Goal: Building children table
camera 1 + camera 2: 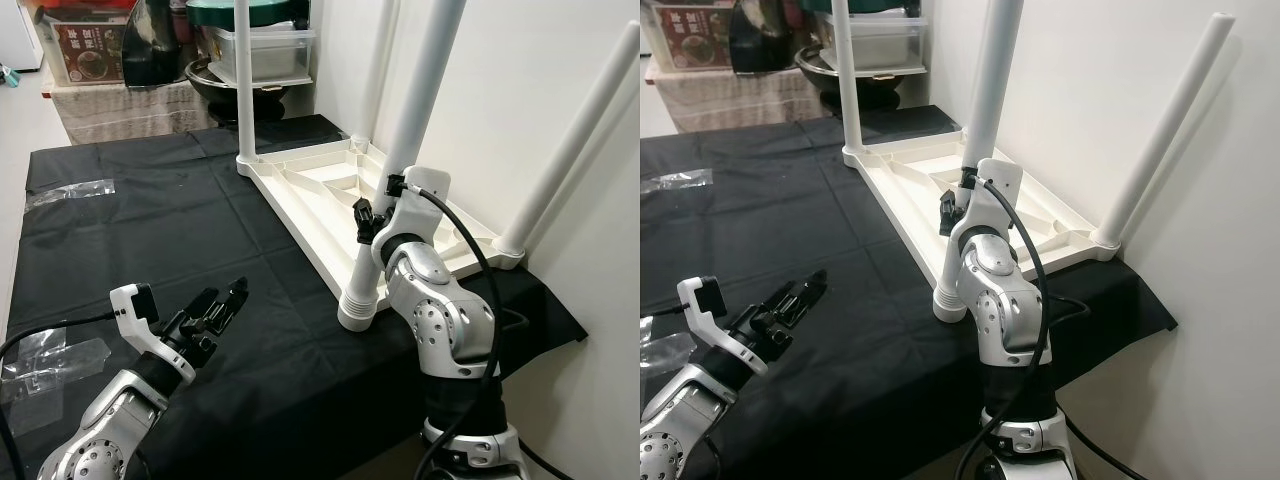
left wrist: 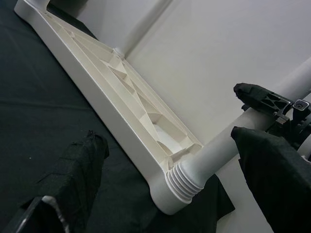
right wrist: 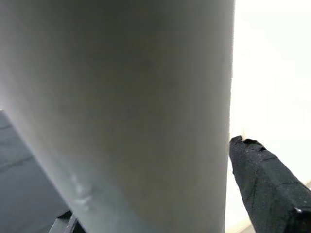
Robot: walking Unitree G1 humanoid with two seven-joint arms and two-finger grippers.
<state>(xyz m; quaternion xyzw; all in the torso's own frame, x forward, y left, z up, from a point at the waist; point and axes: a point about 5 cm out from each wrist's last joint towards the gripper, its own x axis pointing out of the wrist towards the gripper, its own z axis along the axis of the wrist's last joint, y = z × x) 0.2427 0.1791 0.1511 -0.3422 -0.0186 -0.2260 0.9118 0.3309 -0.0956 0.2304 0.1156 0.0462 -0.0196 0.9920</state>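
A white plastic children's table (image 1: 310,185) lies upside down on the black cloth (image 1: 150,230), its ribbed underside facing up. Several white legs stand up from its corners. The nearest leg (image 1: 420,100) leans away from its ribbed collar (image 2: 184,179) at the front corner. My right gripper (image 1: 378,205) is open around this leg a little above the collar, one black finger (image 3: 265,182) showing beside the tube. My left gripper (image 1: 225,295) hovers open over the cloth to the left of that corner, holding nothing.
A white wall (image 1: 500,80) stands close behind the table on the right. Clear plastic bags (image 1: 70,192) lie on the cloth at the left. Storage boxes and a dark pot (image 1: 255,50) are stacked at the back. The cloth's front edge is near my body.
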